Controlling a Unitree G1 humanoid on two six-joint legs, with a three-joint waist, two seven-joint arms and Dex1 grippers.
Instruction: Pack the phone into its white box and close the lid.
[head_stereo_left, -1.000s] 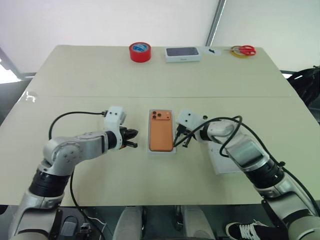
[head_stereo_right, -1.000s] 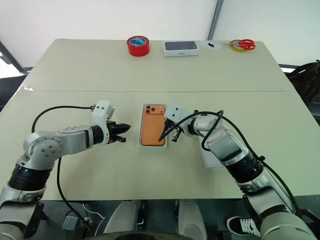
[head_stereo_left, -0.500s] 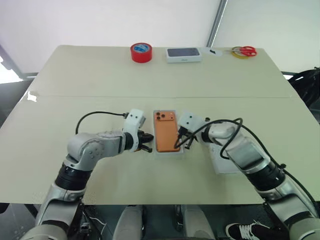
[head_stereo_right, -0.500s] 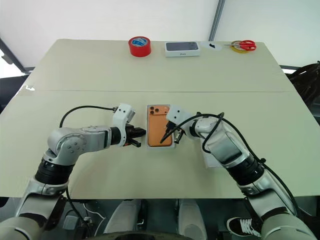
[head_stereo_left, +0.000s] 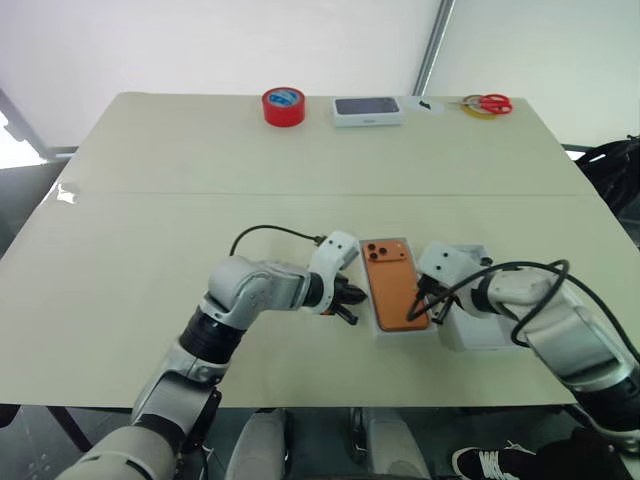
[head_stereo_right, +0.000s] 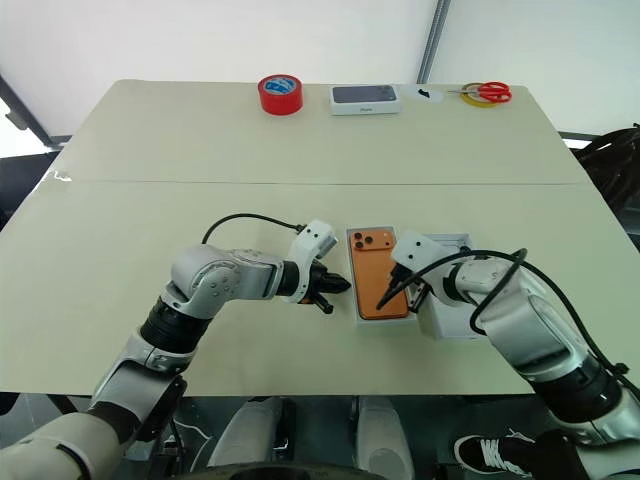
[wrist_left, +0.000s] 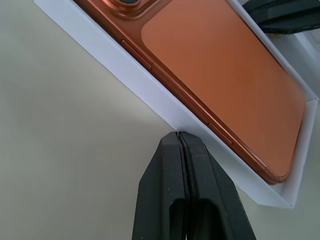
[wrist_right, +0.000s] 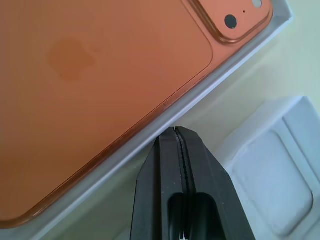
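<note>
the left gripper (head_stereo_left: 352, 301) has its two black fingers pressed together with nothing between them, tips right at the left long wall of the shallow white rectangular cardboard box (head_stereo_left: 379, 321). the right gripper (head_stereo_left: 424, 303) is pinched together the same way and carries nothing, its tips at the box's right long wall. between the two lies the flat orange smartphone with rounded corners (head_stereo_left: 394, 283), back up inside the box, its raised camera cluster at the far end (the wrist views show the white rim standing just outside the phone's edge). just beside the box on the right, partly under the right arm, sits a white cardboard tray with an oval recess in its insert (head_stereo_right: 457, 311). all of this rests on a pale beige table (head_stereo_left: 200, 180). well apart along the far edge stand a red roll of tape (head_stereo_left: 283, 105), a small white box with a dark top (head_stereo_left: 367, 108) and red-handled scissors (head_stereo_left: 486, 102).
</note>
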